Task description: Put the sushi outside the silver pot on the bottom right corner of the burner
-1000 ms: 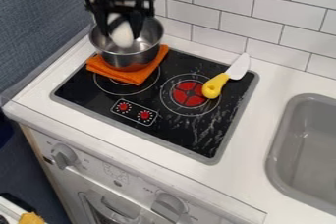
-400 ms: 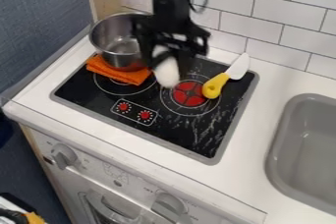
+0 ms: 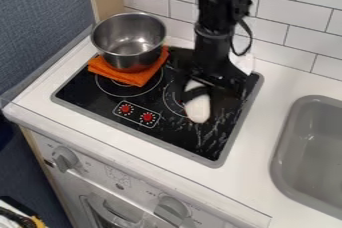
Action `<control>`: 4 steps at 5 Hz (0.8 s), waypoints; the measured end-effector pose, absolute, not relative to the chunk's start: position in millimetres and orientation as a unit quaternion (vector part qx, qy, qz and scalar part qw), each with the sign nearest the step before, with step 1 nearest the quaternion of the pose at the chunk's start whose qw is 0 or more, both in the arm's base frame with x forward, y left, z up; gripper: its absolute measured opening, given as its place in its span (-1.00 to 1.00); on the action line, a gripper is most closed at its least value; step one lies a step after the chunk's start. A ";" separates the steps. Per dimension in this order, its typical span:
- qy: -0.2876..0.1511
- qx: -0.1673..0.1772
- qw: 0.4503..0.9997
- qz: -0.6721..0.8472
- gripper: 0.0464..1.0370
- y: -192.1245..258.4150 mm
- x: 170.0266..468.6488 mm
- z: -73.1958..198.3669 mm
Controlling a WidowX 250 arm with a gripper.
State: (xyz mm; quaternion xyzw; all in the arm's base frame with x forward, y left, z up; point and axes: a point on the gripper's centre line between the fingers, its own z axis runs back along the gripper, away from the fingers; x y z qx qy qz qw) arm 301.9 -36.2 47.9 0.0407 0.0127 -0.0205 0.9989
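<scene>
At the near side of the burner (image 3: 177,132), on the front panel below it, were 2 large knobs (image 3: 65,159), where the carried piece had no need to pass. The burner's own 2 red dials (image 3: 147,117) sat at its near edge, to the left of the target corner, so a drop there would probably stay off them. Above the burner's right half hung the sushi (image 3: 198,109), a white piece with a dark band, outside the pot. The gripper (image 3: 200,90) pinched it near its far end, leaving the near end free, which would likely help it meet the burner first. It seemed short of the bottom right corner, so a little more travel and a low release were called for; let go high, it might roll. At the burner's far left, the silver pot (image 3: 128,39) stood upright on an orange cloth (image 3: 133,77), perhaps laid there as padding.
</scene>
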 end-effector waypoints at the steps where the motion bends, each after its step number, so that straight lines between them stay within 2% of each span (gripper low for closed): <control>1: 0.049 0.047 0.997 -0.030 0.37 -40.3 300.1 28.7; 2: 0.072 0.050 0.995 -0.039 0.48 -40.1 299.0 13.5; 3: 0.076 0.049 0.995 -0.046 0.93 -42.1 297.8 11.7; 4: 0.080 0.047 0.994 -0.051 0.94 -44.2 297.0 9.1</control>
